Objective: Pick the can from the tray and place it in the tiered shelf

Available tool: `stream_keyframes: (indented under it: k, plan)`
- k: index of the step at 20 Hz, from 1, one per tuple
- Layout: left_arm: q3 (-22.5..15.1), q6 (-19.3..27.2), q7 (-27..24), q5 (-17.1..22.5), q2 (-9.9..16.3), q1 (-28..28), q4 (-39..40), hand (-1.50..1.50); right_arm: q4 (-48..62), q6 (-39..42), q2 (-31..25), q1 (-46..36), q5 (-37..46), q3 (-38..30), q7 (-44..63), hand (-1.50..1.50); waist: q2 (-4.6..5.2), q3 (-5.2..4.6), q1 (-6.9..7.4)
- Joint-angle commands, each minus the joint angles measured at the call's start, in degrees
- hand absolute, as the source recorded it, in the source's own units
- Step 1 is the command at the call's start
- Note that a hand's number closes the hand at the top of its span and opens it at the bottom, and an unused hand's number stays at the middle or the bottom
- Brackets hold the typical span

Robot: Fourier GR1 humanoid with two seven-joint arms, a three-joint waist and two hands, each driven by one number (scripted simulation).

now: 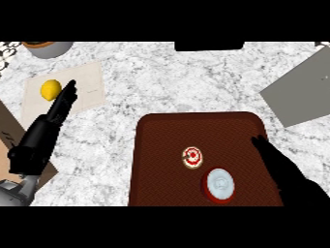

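The can (219, 185), red with a silvery top, stands upright near the front of the dark brown tray (196, 127). My right hand (280, 169) lies over the tray's right side, fingers straight and pointing away from me, a short gap to the right of the can and not touching it. The grey tiered shelf (311, 87) sits at the counter's far right. My left hand (44, 133) is open at the left, off the tray, its fingers stretched toward a lemon.
A small round red-and-white item (192, 158) lies on the tray just behind and left of the can. The yellow lemon (51, 89) rests on a beige board (89, 85). A grey pot (50, 48) stands at the back left.
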Motion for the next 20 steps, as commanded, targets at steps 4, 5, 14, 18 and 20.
stream_keyframes:
  k: [4, 5, 14, 18, 20]
  plan:
    - [-1.92, 0.66, -1.83, 1.75, -7.15, 0.89, 6.23, 0.0, 2.73, 0.69, 4.47, -1.55, 3.95, 2.73, 5.43, -1.5, 1.49, -2.39, -0.61]
    - [-1.77, 0.54, -1.62, 1.95, -6.82, 1.32, 6.07, 0.0, 3.46, 0.65, 4.96, -1.08, 4.71, 3.48, 5.32, -1.5, 1.45, -2.38, -0.55]
    - [-0.16, 0.81, -0.45, 1.96, -6.12, -0.37, 6.06, 0.0, 7.15, 2.07, 9.09, -1.11, 8.68, 4.92, 6.26, -1.5, 1.39, -2.33, -0.78]
    - [-0.5, -0.52, -2.67, 2.68, -5.97, 1.76, 5.86, 0.0, 7.95, 4.19, 10.86, -2.54, 8.61, 4.27, 7.27, -1.5, 1.42, -2.41, -0.19]
    - [-0.07, -1.31, -2.96, 2.91, -5.59, 1.24, 6.98, 0.0, 9.22, 2.99, 12.7, -1.5, 11.36, 7.08, 6.43, -1.5, 1.38, -2.4, -0.57]
